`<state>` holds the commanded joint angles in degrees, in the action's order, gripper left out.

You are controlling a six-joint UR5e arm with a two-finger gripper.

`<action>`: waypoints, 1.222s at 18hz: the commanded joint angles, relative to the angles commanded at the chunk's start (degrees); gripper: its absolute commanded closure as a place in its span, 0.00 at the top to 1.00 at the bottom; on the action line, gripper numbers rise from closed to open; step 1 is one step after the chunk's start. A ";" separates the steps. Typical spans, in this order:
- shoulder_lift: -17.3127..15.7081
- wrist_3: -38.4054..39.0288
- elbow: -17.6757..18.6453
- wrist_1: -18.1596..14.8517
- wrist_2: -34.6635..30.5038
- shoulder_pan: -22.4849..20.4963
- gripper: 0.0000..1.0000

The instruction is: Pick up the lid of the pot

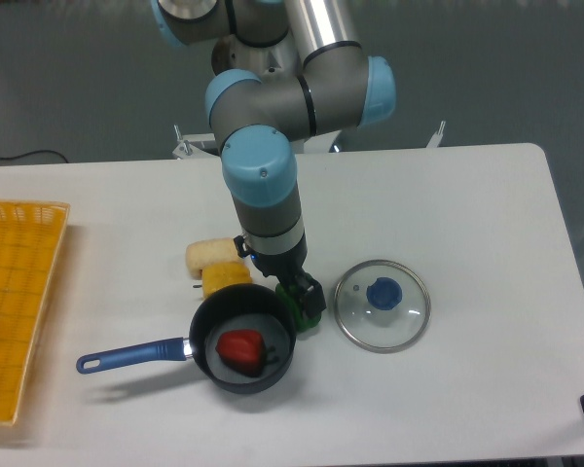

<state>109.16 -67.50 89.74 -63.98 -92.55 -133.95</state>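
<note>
Lid [383, 328], round and clear, flat on the desk [496, 331], right of the frame's centre. Blue knob [383, 293] on top, likely the part to grip. Tool [280, 274] near mid-frame, fingers spread wide; lid to its right and slightly lower in the picture. Next, probably across to the right, avoiding the green thing [310, 318] between, then down.

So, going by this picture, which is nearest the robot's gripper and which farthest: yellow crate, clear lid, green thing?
From the gripper:
1. Green thing, just below it in the picture
2. Clear lid, picture right
3. Yellow crate, far picture left
</note>
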 joint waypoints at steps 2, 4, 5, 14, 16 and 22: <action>0.00 -0.09 0.00 0.17 0.26 0.00 1.00; 0.00 0.00 0.00 0.09 0.70 0.00 1.00; 0.00 0.17 0.00 0.09 0.62 0.09 1.00; -0.53 3.34 3.08 0.62 0.18 -1.75 1.00; -0.62 3.25 3.08 0.18 0.70 -3.77 1.00; -0.18 0.45 4.13 0.35 0.62 -7.55 1.00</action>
<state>108.98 -67.05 93.87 -63.63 -91.93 -141.50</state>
